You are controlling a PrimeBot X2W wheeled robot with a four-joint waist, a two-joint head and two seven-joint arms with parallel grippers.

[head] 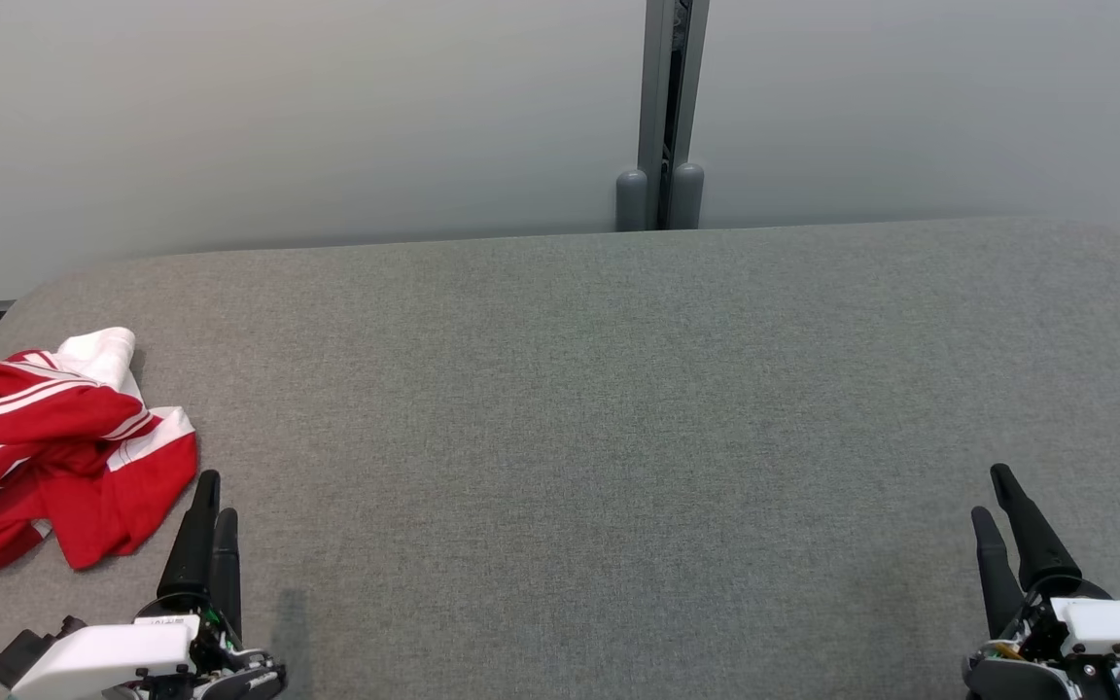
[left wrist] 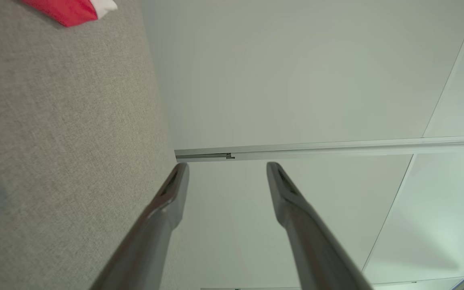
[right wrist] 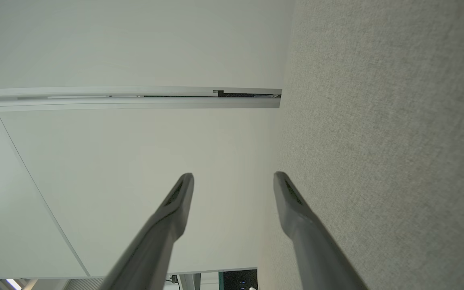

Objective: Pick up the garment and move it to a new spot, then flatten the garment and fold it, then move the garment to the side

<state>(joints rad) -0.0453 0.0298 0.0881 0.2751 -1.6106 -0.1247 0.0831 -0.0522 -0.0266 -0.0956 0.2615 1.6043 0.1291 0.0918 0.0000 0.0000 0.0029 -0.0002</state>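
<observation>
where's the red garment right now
In the head view the garment lies crumpled at the grey table's left edge, just left of the left gripper.

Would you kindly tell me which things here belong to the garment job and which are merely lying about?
Belongs to the job: red and white garment, crumpled, far left; left gripper, open; right gripper, open; grey table.
Just there: pale wall panels; grey post between them.
</observation>
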